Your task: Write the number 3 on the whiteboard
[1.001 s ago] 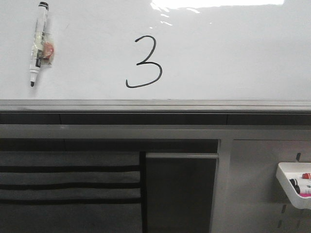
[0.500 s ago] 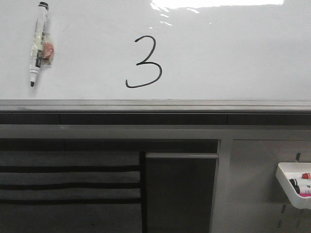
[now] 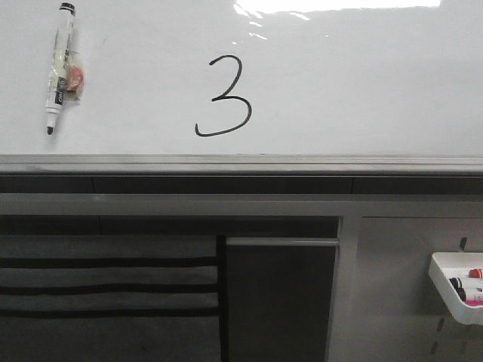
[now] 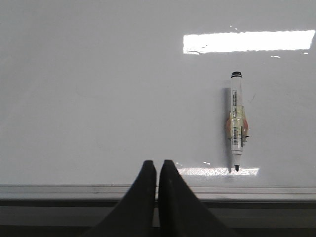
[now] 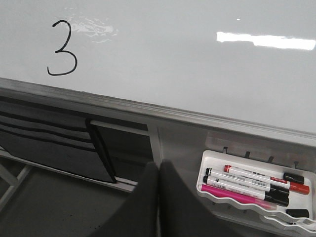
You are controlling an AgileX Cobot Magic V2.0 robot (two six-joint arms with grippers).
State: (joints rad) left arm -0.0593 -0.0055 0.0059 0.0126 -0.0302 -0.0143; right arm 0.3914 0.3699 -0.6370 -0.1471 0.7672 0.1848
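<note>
A black handwritten number 3 stands on the glossy whiteboard, also in the right wrist view as the number 3 on the whiteboard. An uncapped marker hangs tip down at the board's upper left; the left wrist view shows this marker on the whiteboard. My left gripper is shut and empty, over the board's rail, apart from the marker. My right gripper is shut and empty, below the board beside the tray. Neither gripper appears in the front view.
A grey metal rail runs along the board's lower edge. Below it hang dark fabric pockets and a dark panel. A white tray on the grey pegboard holds four markers.
</note>
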